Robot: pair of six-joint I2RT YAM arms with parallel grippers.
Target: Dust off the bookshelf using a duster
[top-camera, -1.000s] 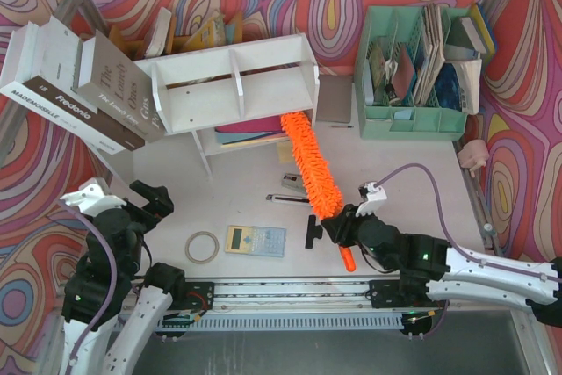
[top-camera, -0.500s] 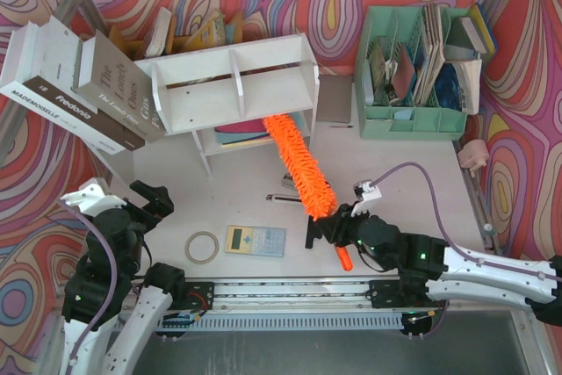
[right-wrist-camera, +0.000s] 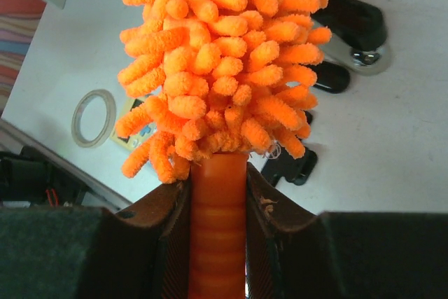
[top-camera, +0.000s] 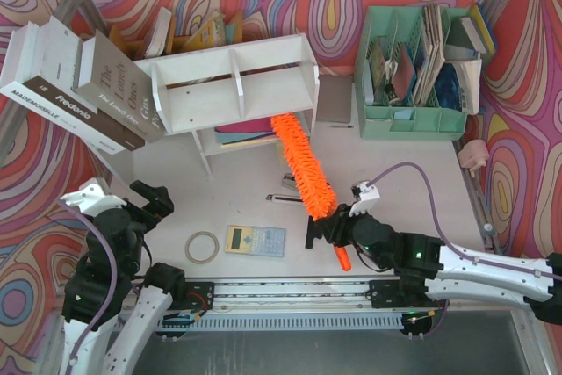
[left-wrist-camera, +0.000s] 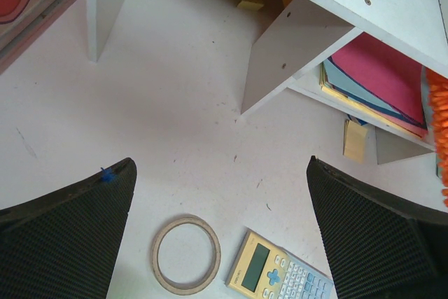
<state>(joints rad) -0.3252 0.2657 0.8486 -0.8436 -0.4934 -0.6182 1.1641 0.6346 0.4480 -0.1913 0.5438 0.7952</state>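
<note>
Duster [top-camera: 303,169] handle tight in right gripper [right-wrist-camera: 218,197]; left gripper [left-wrist-camera: 220,169] wide; "The Lonely Ones" book [top-camera: 114,85] left of bookshelf [top-camera: 233,81].

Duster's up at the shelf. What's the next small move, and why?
Probably sweep the tip left: the right pincer is shut on the handle of the long orange fluffy duster, whose tip sits at the right end of the lower tier of the small white wooden bookshelf.

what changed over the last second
The right end effector, shut on the duster, shifted slightly left. The duster's tip swung left along the bookshelf's lower tier, then partway back right. The left end effector stayed open and still; nothing else moved.
</note>
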